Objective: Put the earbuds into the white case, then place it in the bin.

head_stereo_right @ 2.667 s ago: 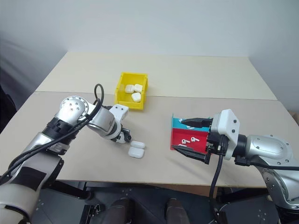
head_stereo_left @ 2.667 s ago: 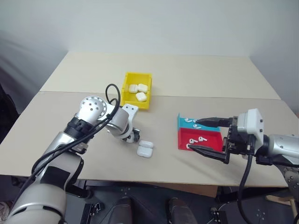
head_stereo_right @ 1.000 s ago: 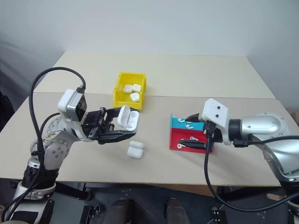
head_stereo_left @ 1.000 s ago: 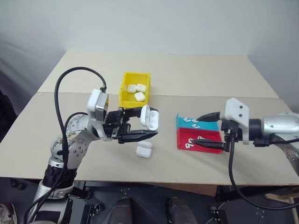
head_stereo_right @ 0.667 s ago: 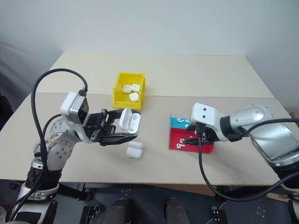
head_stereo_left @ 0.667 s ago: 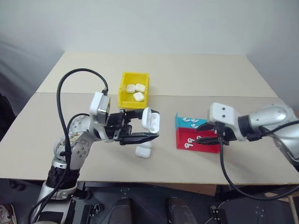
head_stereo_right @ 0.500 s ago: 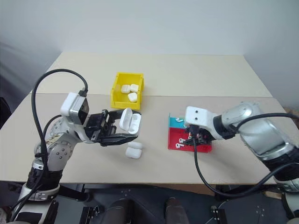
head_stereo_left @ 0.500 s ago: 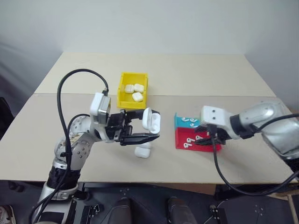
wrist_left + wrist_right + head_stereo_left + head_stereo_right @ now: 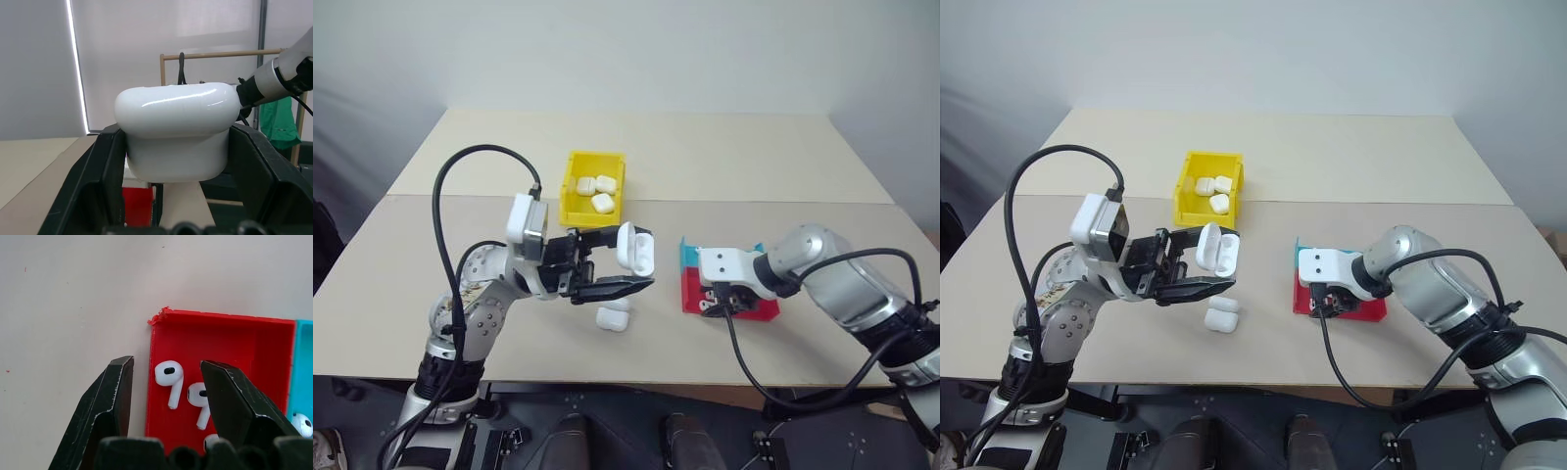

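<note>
Beige table (image 9: pixel 724 162). Case (image 9: pixel 635 249), lid open, clamped in left gripper (image 9: pixel 612 264) above table's middle, no buds in yet. Right gripper (image 9: pixel 168 396), part-open, empty, straddles an earbud (image 9: pixel 168 376) in red tray (image 9: pixel 244 340) near front-right edge. Bin (image 9: pixel 570 186) w/ other cases mid-table; bin drop not yet done.

Red tray wall (image 9: pixel 149 382) betw. jaws, beside earbud (image 9: pixel 169 376).
</note>
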`<state>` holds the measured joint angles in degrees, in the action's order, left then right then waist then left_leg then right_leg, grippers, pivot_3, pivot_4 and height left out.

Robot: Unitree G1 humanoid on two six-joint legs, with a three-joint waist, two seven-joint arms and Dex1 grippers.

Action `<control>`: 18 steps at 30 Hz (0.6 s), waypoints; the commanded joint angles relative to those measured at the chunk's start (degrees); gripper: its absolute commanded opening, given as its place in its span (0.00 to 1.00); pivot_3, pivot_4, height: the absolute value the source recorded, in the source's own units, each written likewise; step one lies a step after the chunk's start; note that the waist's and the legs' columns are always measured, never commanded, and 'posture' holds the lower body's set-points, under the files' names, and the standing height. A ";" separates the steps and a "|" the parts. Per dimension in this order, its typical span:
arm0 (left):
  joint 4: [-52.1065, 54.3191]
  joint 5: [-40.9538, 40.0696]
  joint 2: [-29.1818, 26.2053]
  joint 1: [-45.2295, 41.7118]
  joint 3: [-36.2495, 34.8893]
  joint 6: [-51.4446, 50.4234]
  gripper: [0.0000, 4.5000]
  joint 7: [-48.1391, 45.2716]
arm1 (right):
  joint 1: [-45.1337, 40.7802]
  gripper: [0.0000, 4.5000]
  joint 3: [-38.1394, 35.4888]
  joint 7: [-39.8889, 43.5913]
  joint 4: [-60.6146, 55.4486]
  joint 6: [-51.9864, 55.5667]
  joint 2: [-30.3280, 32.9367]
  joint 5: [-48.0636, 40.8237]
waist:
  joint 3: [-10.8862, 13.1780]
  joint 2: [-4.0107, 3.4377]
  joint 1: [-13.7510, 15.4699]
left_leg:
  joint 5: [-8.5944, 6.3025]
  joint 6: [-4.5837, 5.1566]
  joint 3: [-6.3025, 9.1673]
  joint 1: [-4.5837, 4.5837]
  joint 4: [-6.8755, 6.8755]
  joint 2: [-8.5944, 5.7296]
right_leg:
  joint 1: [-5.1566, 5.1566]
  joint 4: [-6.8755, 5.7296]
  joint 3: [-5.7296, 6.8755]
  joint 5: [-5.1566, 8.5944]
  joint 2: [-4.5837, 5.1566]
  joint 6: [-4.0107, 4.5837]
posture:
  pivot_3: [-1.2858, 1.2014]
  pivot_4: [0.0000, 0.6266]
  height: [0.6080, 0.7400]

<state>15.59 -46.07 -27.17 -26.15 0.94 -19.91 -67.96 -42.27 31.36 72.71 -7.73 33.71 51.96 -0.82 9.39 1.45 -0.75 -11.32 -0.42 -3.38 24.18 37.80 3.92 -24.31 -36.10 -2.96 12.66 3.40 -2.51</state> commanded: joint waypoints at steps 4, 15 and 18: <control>2.88 -0.93 -0.33 0.22 -1.49 0.09 0.62 0.29 | -0.77 0.58 -0.29 1.69 2.74 -3.34 -1.62 3.17 | 0.00 0.00 -0.01 | 0.00 0.00 0.00 0.00 0.00 0.00 | 0.00 0.00 0.00 -0.02 0.00 0.03 | 0.52 0.24 1.00; 3.75 -1.20 -0.65 0.73 -1.97 -0.27 0.62 0.68 | 0.29 0.15 -0.51 2.85 4.42 -4.77 -3.39 5.56 | 0.00 0.00 -0.02 | 0.00 0.00 0.00 -0.01 0.00 0.00 | 0.01 -0.01 0.00 -0.01 -0.01 0.02 | 0.52 0.24 1.00; 3.75 -1.24 -0.78 0.67 -2.13 -0.46 0.62 0.55 | 0.58 0.14 -1.46 2.50 3.92 -3.75 -3.67 5.05 | 0.00 0.00 -0.02 | 0.00 0.00 0.00 -0.02 0.00 0.00 | 0.02 -0.01 0.00 -0.01 -0.01 0.02 | 0.52 0.24 1.00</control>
<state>17.11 -46.29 -27.59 -25.11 -0.16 -20.26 -67.48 -41.87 31.82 75.17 -2.93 29.96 48.46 4.11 9.38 1.45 -0.77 -11.32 -0.42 -3.38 24.16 37.80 3.92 -24.29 -36.12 -2.95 12.65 3.39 -2.49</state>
